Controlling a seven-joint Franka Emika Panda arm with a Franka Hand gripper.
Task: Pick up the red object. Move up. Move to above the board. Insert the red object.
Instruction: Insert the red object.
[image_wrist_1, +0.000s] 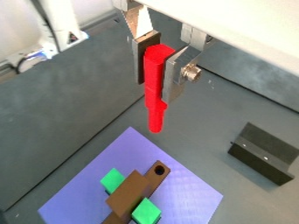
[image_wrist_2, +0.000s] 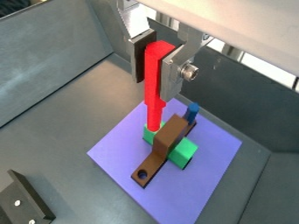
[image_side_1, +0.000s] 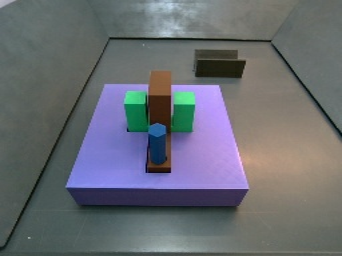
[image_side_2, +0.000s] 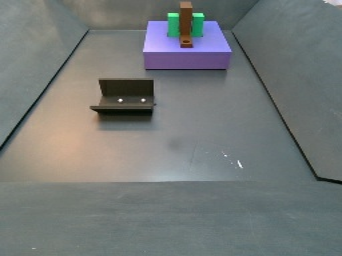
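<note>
Gripper (image_wrist_1: 160, 68): closed on the red object, seen in both wrist views (image_wrist_2: 162, 68); raised clear of the floor, out of frame in both side views.
Fingers (image_wrist_1: 181, 72): flat silver plates with dark pads, clamped on opposite faces of the red object's upper part.
Red object (image_wrist_1: 156, 87): held upright, lower end hanging free below the fingers; suspended high above the purple slab, lower end seen against the board's taller middle and a green block in a wrist view (image_wrist_2: 155, 96).
Board (image_side_1: 160, 115): long narrow brown plank, laid along the middle of the purple slab; taller in the middle, hole visible near one low end in a wrist view (image_wrist_2: 163, 149).
Green blocks (image_side_1: 136, 111): one on each side of the board, touching it.
Blue peg (image_side_1: 158, 144): upright on a low end of the board in a side view.
Purple slab (image_side_1: 201, 160): large flat base on the floor, carrying board, blocks and blue peg; at the far end of the floor in a side view (image_side_2: 207, 55).
Fixture (image_side_2: 126, 97): dark L-shaped bracket on the floor, well apart from the slab.
Floor (image_side_2: 174, 140): grey, walled on the sides.
</note>
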